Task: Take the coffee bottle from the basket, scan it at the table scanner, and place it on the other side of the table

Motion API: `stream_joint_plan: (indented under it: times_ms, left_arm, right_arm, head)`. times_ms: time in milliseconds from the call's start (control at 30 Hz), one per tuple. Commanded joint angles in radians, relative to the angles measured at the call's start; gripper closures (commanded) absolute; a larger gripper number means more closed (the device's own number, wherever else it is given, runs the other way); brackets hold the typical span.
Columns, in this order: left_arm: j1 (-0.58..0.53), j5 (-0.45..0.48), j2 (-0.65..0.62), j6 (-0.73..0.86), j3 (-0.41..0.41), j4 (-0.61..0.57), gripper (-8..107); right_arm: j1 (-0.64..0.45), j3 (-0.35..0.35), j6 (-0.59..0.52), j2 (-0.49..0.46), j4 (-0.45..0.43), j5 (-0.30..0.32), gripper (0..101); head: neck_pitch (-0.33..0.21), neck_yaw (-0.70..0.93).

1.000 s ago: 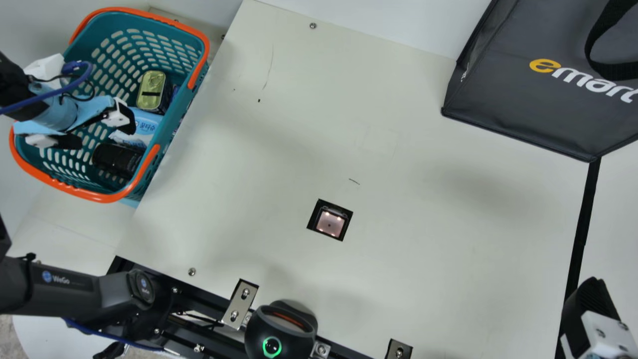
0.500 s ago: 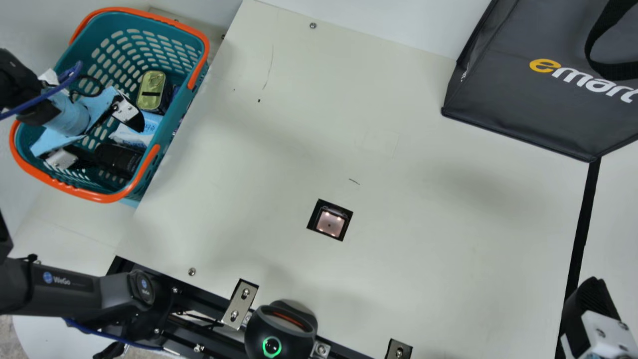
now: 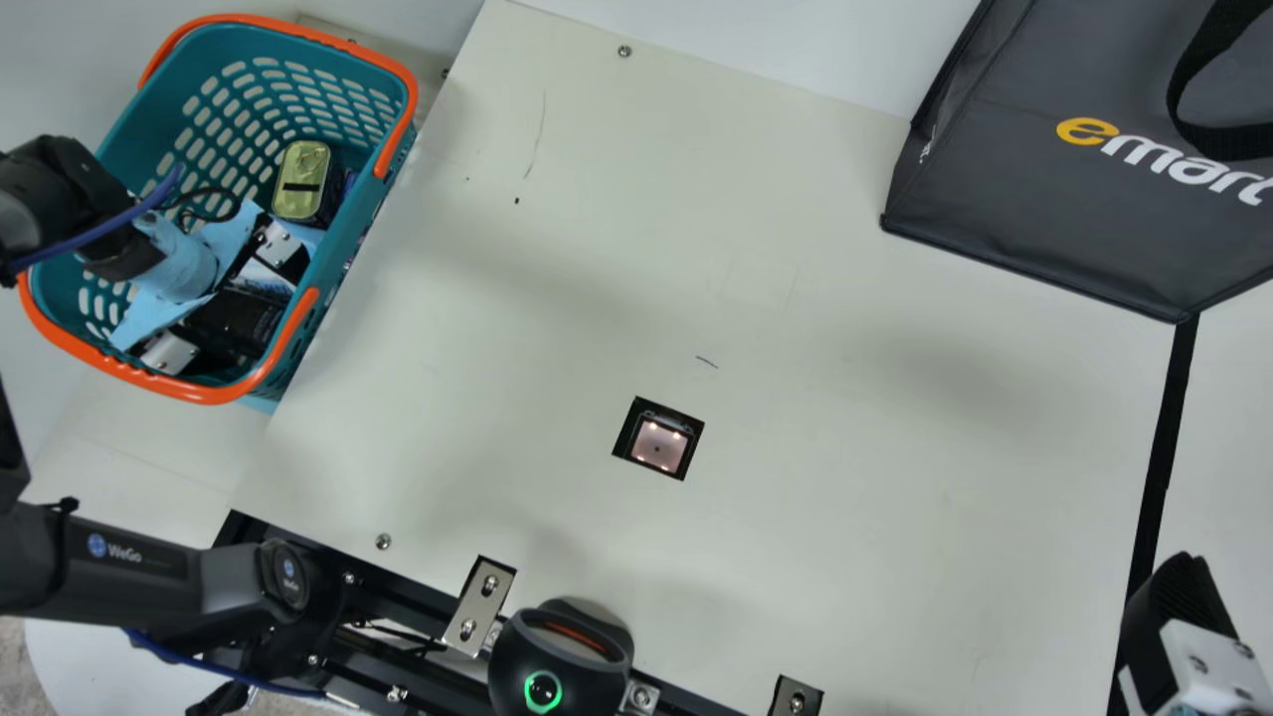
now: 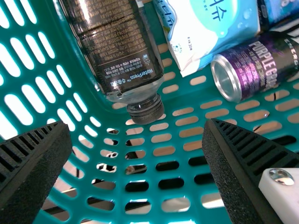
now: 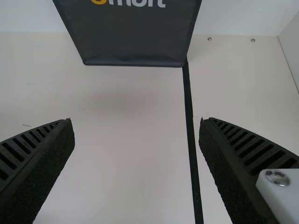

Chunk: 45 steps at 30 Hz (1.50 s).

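Observation:
My left gripper (image 3: 242, 303) is down inside the teal basket (image 3: 288, 368) in the main view, above the near end of the dark coffee bottle (image 3: 249, 320). In the left wrist view the coffee bottle (image 4: 116, 51) lies with its black cap toward my left gripper (image 4: 138, 135), whose fingers stand wide apart with nothing between them. At the main view's lower right corner is my right gripper (image 3: 1179, 597); the right wrist view has my right gripper (image 5: 136, 133) open over the bare table. The scanner window (image 3: 658, 440) is lit in the tabletop.
Beside the bottle in the basket lie a white-blue pack (image 4: 219, 28), a purple can (image 4: 257, 65) and a gold-lidded tin (image 3: 303, 181). A dark grey bag (image 3: 1054, 179) stands at the back right. A round black device (image 3: 560, 661) sits at the table's front edge.
My left gripper has moved lower into the basket, toward the bottle, shifting right and down in the main view. The right arm has kept still.

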Motion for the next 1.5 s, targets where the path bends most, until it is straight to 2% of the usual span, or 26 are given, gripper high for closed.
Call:
stream_joint_plan:
  times_ms: [0, 667, 1467]
  left_arm:
    - [-0.003, -0.028, 0.009, -0.021, 0.010, -0.003, 9]
    - [-0.061, -0.187, 0.126, -0.151, 0.069, -0.037, 9]
    - [-0.107, -0.331, 0.226, -0.210, 0.114, -0.022, 9]
  right_arm:
    - [0.000, 0.000, 0.000, 0.000, 0.000, 0.000, 6]
    - [0.000, 0.000, 0.000, 0.000, 0.001, 0.001, 6]
    - [0.000, 0.000, 0.000, 0.000, 0.001, 0.001, 6]
  head:
    - [-0.027, 0.002]
    - [-0.027, 0.002]
    - [-0.027, 0.002]
